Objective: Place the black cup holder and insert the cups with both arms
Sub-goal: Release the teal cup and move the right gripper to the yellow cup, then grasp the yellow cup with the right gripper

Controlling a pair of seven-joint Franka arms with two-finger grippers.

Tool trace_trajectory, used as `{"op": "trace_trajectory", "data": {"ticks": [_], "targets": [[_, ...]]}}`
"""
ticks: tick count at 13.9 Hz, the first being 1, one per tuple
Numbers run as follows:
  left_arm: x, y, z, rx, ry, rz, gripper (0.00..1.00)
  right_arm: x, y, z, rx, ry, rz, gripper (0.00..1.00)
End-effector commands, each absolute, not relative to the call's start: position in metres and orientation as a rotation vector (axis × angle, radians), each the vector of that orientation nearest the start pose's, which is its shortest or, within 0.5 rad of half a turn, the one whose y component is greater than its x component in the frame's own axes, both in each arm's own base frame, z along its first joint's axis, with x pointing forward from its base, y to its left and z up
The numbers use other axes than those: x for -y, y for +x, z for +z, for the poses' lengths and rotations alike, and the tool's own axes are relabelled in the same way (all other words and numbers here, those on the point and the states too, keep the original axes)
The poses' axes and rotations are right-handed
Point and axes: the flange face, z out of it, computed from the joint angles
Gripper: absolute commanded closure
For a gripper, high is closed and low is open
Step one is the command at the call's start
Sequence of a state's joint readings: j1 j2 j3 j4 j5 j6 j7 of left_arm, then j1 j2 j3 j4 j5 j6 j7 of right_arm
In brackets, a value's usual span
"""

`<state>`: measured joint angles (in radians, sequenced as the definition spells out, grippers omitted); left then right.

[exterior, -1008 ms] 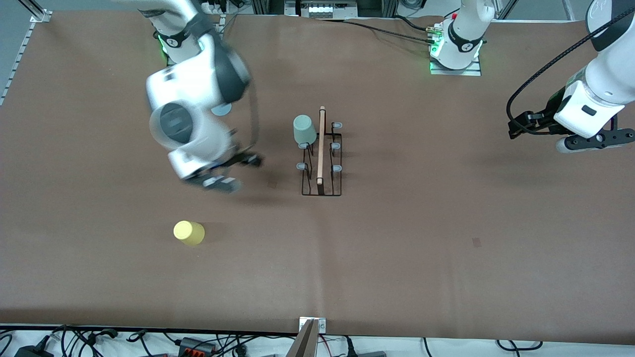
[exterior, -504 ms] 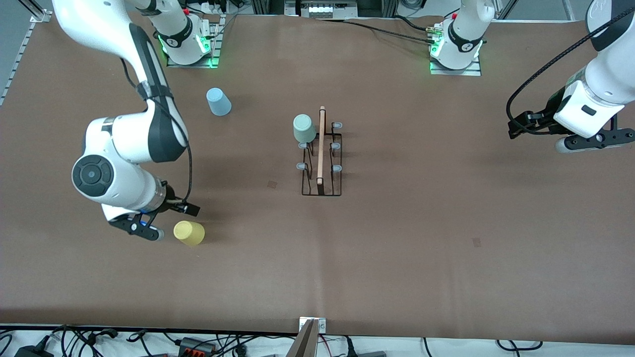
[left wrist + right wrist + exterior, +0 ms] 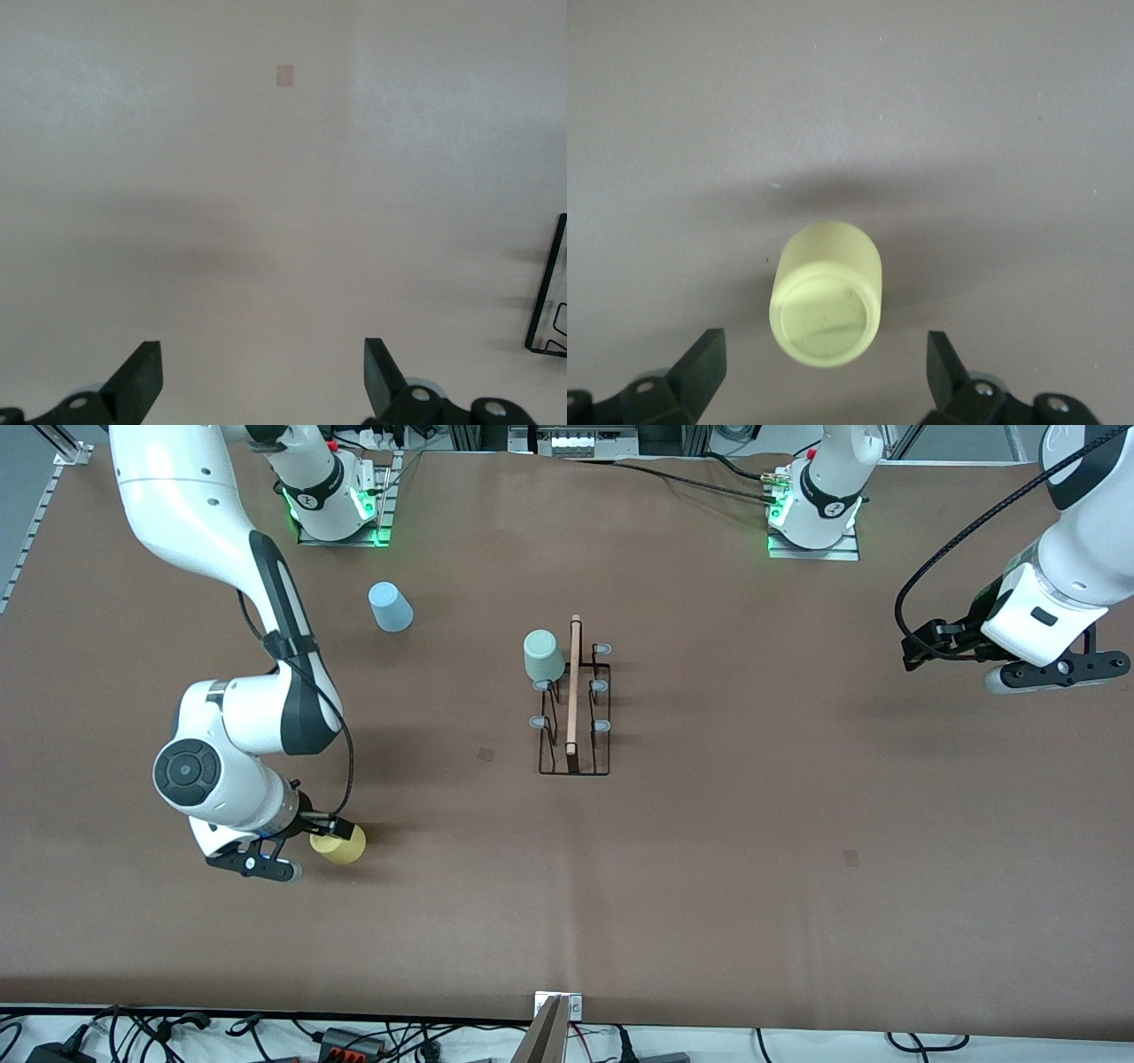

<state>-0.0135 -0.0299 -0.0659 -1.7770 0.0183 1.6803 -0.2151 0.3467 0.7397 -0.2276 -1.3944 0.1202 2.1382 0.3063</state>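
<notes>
Black cup holder (image 3: 574, 707) stands near the middle of the brown table (image 3: 753, 824), its wooden rod handle (image 3: 573, 686) running toward the front camera, and no brand, label or writing can be read on it or on any cup. A grey-green cup (image 3: 542, 655) sits upside down on one of its pegs, on the side toward the right arm's end of the table, at the end of the rack farthest from the front camera. The light blue cup (image 3: 390, 607) stands upside down on the table, nearer the right arm's base and well apart from the rack. The yellow cup (image 3: 340, 843) stands upside down much nearer the front camera, with wide bare table on every side. The right gripper (image 3: 824, 376) is low beside it, fingers spread wide, and the cup (image 3: 827, 305) lies between them with a gap on each side. The left gripper (image 3: 261, 381) waits over bare table at the left arm's end, fingers wide and holding nothing, a corner of the rack (image 3: 549, 301) at the edge of its wrist view.
</notes>
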Motion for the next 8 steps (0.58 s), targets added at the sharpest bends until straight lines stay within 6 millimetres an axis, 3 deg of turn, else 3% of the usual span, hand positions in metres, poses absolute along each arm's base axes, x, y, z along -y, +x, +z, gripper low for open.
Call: {"op": "trace_trajectory", "data": {"ticks": [1, 4, 8], "targets": [[0.054, 0.539, 0.561, 0.181, -3.115, 0.083, 0.00, -0.131, 0.733, 0.273, -0.232, -3.165, -0.073, 0.00], [0.051, 0.540, 0.562, 0.176, -3.116, 0.080, 0.00, -0.137, 0.734, 0.259, -0.226, -3.141, -0.061, 0.00], [0.055, 0.541, 0.566, 0.168, -3.105, 0.068, 0.00, -0.125, 0.735, 0.252, -0.154, -3.122, -0.042, 0.00]]}}
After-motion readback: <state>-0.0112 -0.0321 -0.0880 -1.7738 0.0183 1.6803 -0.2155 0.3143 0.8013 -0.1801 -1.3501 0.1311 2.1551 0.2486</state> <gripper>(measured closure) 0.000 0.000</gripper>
